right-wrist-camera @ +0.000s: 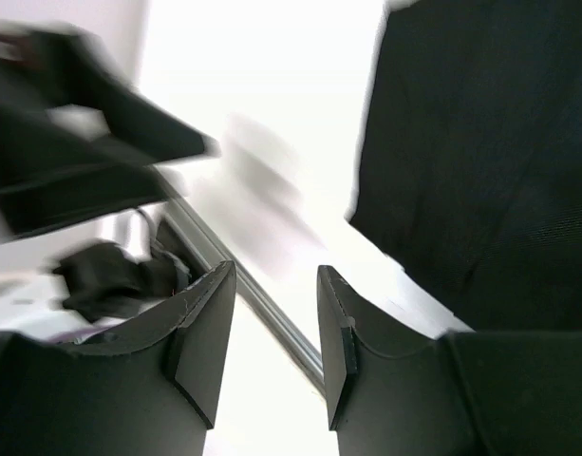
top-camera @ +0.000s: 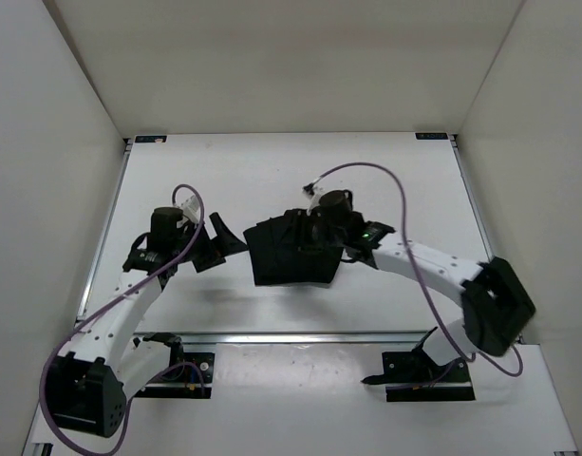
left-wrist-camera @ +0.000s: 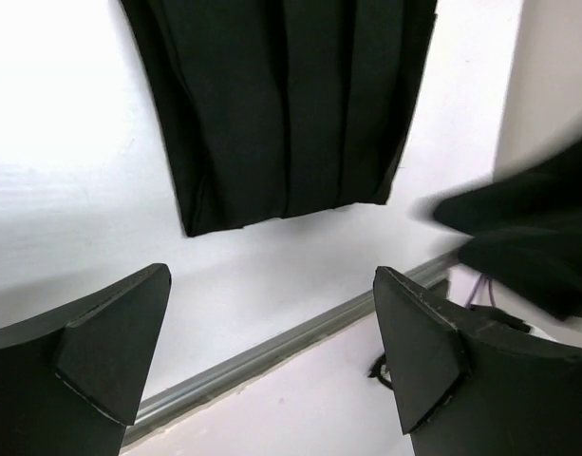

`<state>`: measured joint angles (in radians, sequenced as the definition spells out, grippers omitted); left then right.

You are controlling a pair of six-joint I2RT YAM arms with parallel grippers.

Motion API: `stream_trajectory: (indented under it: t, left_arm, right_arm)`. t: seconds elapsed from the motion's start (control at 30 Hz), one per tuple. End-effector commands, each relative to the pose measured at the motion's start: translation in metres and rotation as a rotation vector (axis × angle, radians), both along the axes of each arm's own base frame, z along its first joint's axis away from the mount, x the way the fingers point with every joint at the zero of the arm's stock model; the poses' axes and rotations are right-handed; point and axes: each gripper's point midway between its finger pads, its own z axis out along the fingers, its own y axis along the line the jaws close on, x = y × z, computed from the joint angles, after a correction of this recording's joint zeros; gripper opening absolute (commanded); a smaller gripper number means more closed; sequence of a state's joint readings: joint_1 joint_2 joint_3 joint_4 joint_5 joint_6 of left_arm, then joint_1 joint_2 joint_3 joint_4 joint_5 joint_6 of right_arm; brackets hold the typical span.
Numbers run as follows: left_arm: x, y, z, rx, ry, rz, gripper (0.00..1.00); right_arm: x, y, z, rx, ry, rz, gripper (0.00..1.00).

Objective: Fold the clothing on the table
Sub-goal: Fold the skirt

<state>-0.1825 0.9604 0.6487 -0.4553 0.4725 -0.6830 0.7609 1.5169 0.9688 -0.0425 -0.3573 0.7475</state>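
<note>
- Midway between table (top-camera: 395, 176) side edges: watching soft, limp clothing (top-camera: 289, 256) lying folded.
- Holding left gripper (left-wrist-camera: 270, 275) wide open, right gripper (right-wrist-camera: 276, 271) part-open, both empty.
- Not pinching doubled edge, near corners.

1. clothing (left-wrist-camera: 291, 104): your left wrist view crops its top; right wrist view crops its right side.
2. dark shape (right-wrist-camera: 82, 123): blurred, perhaps machinery; you cannot identify it.

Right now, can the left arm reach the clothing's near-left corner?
Probably yes: the left gripper hangs open just left of the clothing, with only bare table between them.
</note>
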Motion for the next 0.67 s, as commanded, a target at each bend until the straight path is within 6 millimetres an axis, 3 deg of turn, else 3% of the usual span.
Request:
stream_trajectory:
  t: [0.0,0.1,0.13,0.27,0.37,0.47,0.63]
  left_arm:
    - [-0.001,0.014,-0.002,0.118,0.012,-0.04,0.99]
    - [-0.001,0.032,-0.009,0.237,0.007,-0.001,0.98]
    - [-0.003,0.033,-0.01,0.258,0.0,-0.001,0.99]
    - [-0.015,0.018,-0.011,0.245,-0.067,-0.079,0.99]
    - [-0.025,0.022,-0.025,0.29,-0.046,-0.07,0.99]
    - [-0.03,0.038,-0.032,0.39,-0.036,-0.033,0.99]
    - [-0.038,0.049,-0.042,0.488,-0.012,-0.042,0.99]
  right_arm:
    - [0.01,-0.034,0.036,0.009,-0.105,-0.111,0.37]
    - [-0.002,-0.07,0.029,-0.044,-0.069,-0.148,0.36]
    - [-0.005,-0.077,0.035,-0.042,-0.095,-0.158,0.36]
    - [-0.012,-0.109,0.028,-0.033,-0.063,-0.218,0.36]
    - [-0.008,-0.12,0.032,-0.021,-0.088,-0.25,0.35]
    - [-0.002,-0.12,0.033,-0.001,-0.098,-0.26,0.36]
    - [0.005,-0.099,0.035,0.002,-0.099,-0.219,0.35]
